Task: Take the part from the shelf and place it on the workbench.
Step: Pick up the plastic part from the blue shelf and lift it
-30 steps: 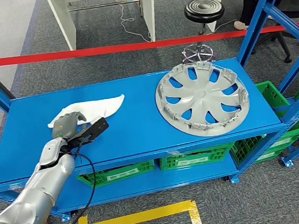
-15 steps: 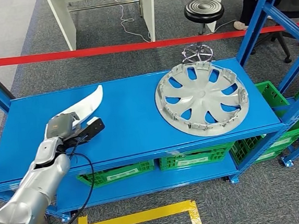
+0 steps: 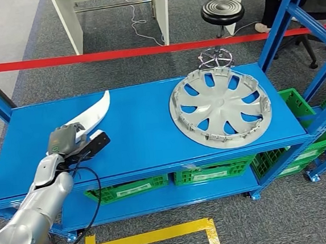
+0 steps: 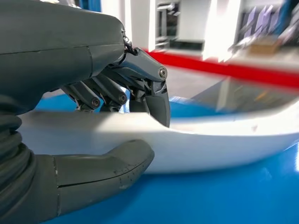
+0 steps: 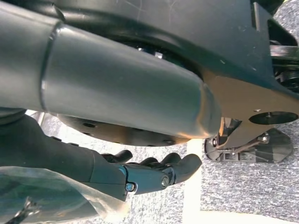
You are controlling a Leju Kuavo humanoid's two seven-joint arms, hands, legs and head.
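Head view: the left hand (image 3: 63, 141) grips the near end of the white part (image 3: 92, 113) over the shelf (image 3: 144, 123), left of the hubcap (image 3: 220, 106). The part's long axis runs away from the hand, its far tip raised off the shelf.

Left wrist view: fingers (image 4: 155, 100) above and thumb (image 4: 105, 168) below clamp the part (image 4: 218, 140).

Right wrist view: the right hand (image 5: 148, 172) hangs by the floor, fingers loosely curled, holding nothing. The left hand is therefore the carrying one.
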